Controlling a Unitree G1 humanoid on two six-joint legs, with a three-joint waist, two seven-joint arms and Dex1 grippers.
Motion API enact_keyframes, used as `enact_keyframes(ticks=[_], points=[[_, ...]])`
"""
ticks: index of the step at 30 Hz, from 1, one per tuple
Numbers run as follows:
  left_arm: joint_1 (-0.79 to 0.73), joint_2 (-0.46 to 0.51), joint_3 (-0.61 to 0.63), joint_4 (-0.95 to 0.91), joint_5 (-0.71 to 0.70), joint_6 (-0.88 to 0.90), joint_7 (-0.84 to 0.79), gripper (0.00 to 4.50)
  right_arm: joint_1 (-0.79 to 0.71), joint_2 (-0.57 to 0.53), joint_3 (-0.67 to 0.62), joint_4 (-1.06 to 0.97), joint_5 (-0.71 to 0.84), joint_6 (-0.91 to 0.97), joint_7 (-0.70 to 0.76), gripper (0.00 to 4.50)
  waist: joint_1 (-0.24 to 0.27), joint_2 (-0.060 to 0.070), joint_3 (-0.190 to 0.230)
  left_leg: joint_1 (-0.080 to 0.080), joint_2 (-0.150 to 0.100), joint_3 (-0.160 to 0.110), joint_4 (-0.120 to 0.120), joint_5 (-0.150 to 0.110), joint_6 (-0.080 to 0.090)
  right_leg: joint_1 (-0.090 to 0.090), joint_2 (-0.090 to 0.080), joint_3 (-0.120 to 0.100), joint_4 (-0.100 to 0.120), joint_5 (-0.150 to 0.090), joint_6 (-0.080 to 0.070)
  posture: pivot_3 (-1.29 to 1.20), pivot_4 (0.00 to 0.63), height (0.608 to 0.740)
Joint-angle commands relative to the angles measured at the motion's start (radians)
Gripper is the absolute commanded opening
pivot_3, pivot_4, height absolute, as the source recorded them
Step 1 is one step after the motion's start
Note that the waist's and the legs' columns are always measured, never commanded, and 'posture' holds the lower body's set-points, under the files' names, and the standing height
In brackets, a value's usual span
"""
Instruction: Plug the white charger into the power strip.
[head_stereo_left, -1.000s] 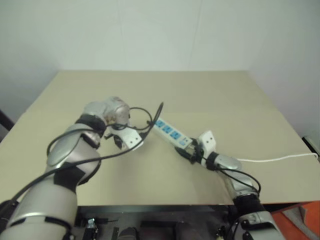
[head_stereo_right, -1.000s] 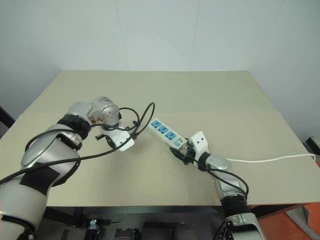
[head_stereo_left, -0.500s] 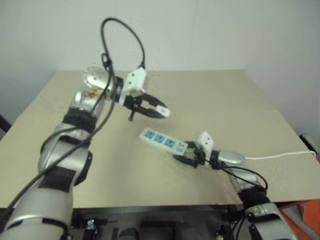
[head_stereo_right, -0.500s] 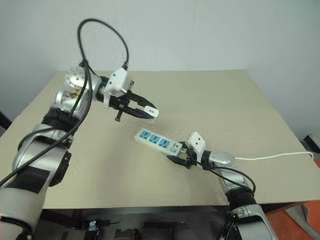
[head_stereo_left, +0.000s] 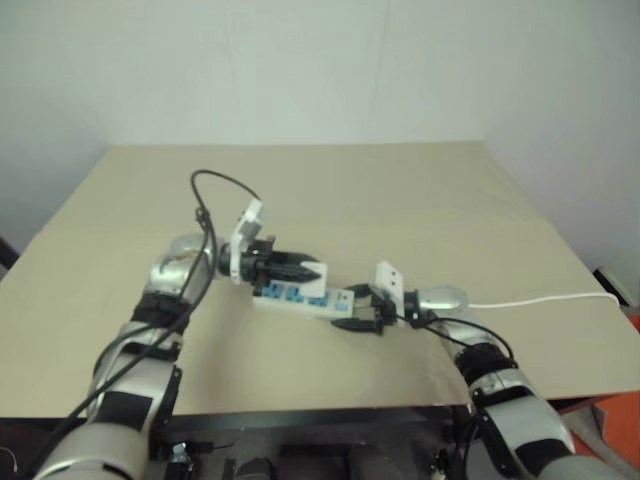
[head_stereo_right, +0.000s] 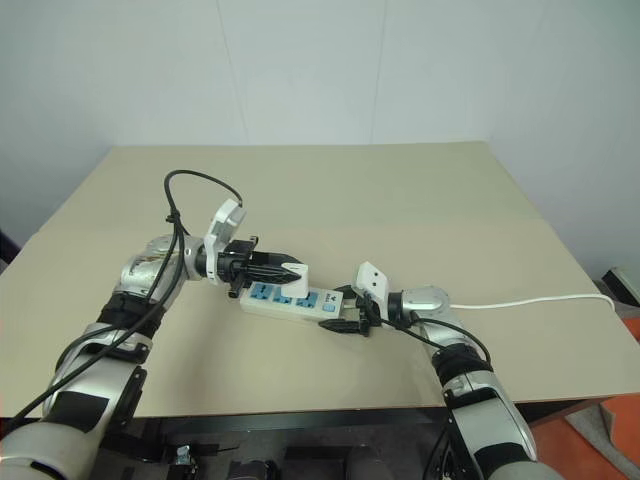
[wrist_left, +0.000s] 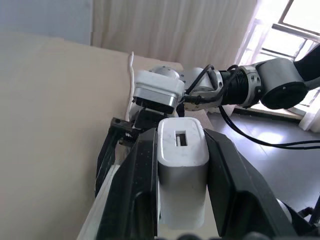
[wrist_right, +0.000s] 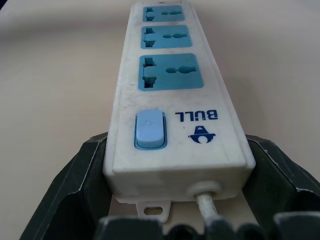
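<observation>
I have the white charger (wrist_left: 181, 172) clamped between the left jaws, just above the power strip (head_stereo_right: 290, 298). The right jaws bracket the strip's switch end on the desk (head_stereo_right: 420, 200). Both look light, rigid, smooth plastic; I judge side grips safest.

We're in soft, even light over the table (head_stereo_right: 420, 190), shadows faint beneath the arms. In the left wrist view the window (wrist_left: 295, 22) glares white and washed out, while the nearest parts blur.

A bare tan table (head_stereo_right: 420, 190) stands before a white wall (head_stereo_right: 330, 70)
</observation>
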Motion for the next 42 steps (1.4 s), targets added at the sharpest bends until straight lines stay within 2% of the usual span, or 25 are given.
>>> enact_keyframes(ticks=[1, 11, 21, 36, 42], points=[[-0.004, -0.002, 0.035, 0.009, 0.021, -0.023, -0.008, 1.0, -0.008, 0.013, 0.016, 0.036, -0.022, -0.034, 0.026, 3.42, -0.001, 0.0, 0.0, 0.001, 0.0, 0.0, 0.0, 0.0, 0.0, 0.001, 0.0, 0.0, 0.0, 0.0, 0.0, 0.0, 0.15, 0.74], [-0.038, -0.044, 0.028, 0.16, 0.069, -0.125, -0.048, 1.0, 0.007, 0.019, 0.013, 0.033, -0.029, -0.03, 0.037, 3.42, -0.001, 0.0, 0.0, 0.003, 0.0, 0.0, -0.001, 0.0, 0.0, 0.002, 0.0, 0.0, 0.0, 0.0, 0.0, 0.0, 0.15, 0.74], [-0.116, -0.101, 0.033, 0.392, 0.116, -0.264, -0.048, 1.0, 0.024, 0.023, 0.025, 0.015, -0.035, -0.014, 0.042, 3.42, -0.002, 0.0, 0.0, 0.003, 0.0, 0.001, -0.002, 0.0, 0.0, 0.002, 0.0, 0.001, -0.001, 0.0, 0.0, 0.0, 0.15, 0.74], [-0.186, -0.131, -0.017, 0.526, 0.178, -0.363, -0.048, 1.0, 0.044, 0.02, 0.03, -0.019, -0.045, 0.008, 0.025, 3.42, -0.002, 0.0, 0.0, 0.003, -0.001, 0.0, -0.003, 0.0, 0.0, 0.002, 0.0, 0.001, -0.002, -0.001, 0.001, 0.0, 0.15, 0.74], [-0.203, -0.143, 0.012, 0.583, 0.221, -0.417, -0.048, 1.0, 0.05, 0.021, 0.032, -0.032, -0.045, 0.015, 0.021, 3.42, -0.002, 0.0, 0.0, 0.003, -0.001, 0.0, -0.003, 0.0, 0.0, 0.002, 0.0, 0.001, -0.002, -0.001, 0.001, 0.0, 0.15, 0.74]])
